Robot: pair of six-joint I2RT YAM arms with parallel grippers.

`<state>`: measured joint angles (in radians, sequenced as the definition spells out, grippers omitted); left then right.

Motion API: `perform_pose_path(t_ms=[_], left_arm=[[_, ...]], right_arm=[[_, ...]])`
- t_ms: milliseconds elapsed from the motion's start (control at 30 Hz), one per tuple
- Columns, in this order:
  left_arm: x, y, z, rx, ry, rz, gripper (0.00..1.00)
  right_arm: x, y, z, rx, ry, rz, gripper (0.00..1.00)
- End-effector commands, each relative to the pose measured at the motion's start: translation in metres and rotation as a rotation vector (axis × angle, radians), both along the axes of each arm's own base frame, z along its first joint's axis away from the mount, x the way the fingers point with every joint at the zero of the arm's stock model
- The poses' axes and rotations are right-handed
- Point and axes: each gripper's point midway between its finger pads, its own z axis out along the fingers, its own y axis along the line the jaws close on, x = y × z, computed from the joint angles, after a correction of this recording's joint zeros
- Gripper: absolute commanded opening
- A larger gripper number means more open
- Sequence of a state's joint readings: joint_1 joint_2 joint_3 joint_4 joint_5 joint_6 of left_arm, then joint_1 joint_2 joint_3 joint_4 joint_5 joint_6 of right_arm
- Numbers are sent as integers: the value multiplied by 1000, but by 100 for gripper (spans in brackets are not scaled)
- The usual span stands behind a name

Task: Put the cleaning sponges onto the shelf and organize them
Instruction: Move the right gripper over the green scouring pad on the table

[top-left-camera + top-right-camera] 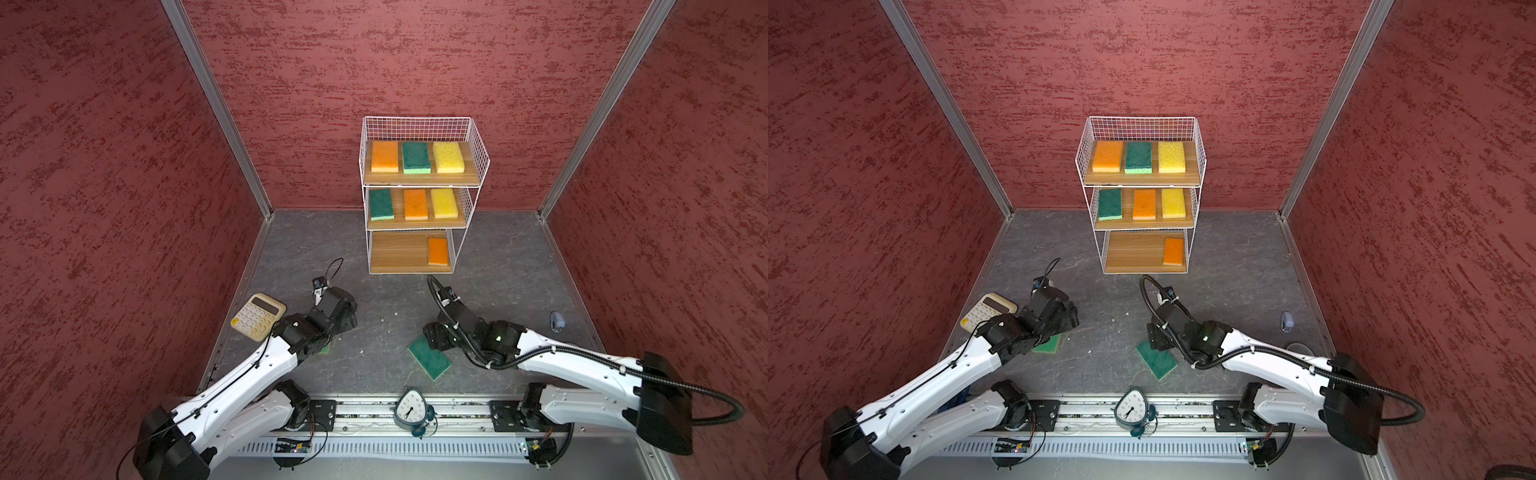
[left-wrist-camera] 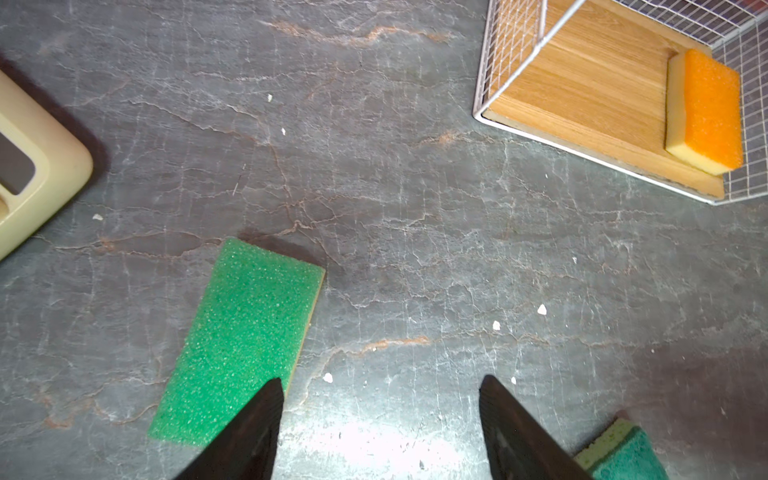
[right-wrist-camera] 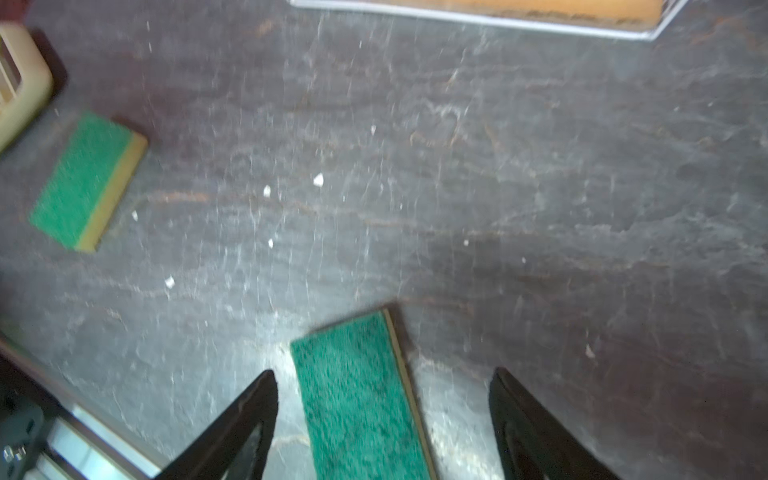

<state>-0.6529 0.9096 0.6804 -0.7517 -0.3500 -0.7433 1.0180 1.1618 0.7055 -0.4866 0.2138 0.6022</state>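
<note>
– Black fingers first: how do the two tools stand?

– Both are spread wide and empty. The right gripper [image 3: 384,371] hangs low over the grey table. The right-hand green sponge [image 3: 357,399] lies lengthwise between its fingers, and neither finger seems to touch it, though that wrist view is blurred. The left gripper [image 2: 380,382] is over bare table. The left-hand green sponge [image 2: 241,345] is just beside it, with one fingertip overlapping a corner of it. I cannot tell if they touch.

– Which step is this?

– Fetching the last two, I judge. The shelf [image 1: 395,253] stands against the back wall and holds seven sponges. The top tier has orange, green and yellow, the middle tier green, orange and yellow. One orange sponge [image 1: 438,251] lies at the right end of the bottom board, and the rest of that board is bare.

– And the next move?

– The right gripper likely needs only to lower and close across the sponge's narrow width. The left must first shift sideways to centre on its sponge. Both sponges would then go in low, under the middle board.

– Is anything in the way?

– A cream calculator [image 1: 258,316] sits near the left-hand sponge. A clock [image 1: 410,409] rests on the front rail, and a small blue-grey object [image 1: 557,321] lies well apart on the right. The floor ahead of the shelf is open apart from some crumbs.
</note>
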Motion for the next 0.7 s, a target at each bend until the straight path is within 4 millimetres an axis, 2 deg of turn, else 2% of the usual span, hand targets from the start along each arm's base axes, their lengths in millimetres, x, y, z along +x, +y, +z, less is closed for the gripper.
perform_pose_path(t_ms=[0, 100, 267, 400, 500, 667], left_arm=[[0, 1, 11, 13, -31, -9, 75], [0, 0, 10, 11, -36, -18, 75], [2, -1, 10, 21, -42, -28, 75], [4, 3, 10, 36, -46, -13, 75], [6, 3, 8, 28, -45, -6, 73], [7, 7, 4, 24, -32, 10, 71]], right_arm=[[-22, -11, -17, -71, 88, 28, 79], [-27, -13, -28, -90, 112, 39, 77], [-36, -1, -54, -124, 169, 124, 71], [-37, 6, -65, -147, 171, 157, 66], [-35, 11, -71, -155, 176, 170, 54], [-27, 19, -95, -244, 203, 180, 29]])
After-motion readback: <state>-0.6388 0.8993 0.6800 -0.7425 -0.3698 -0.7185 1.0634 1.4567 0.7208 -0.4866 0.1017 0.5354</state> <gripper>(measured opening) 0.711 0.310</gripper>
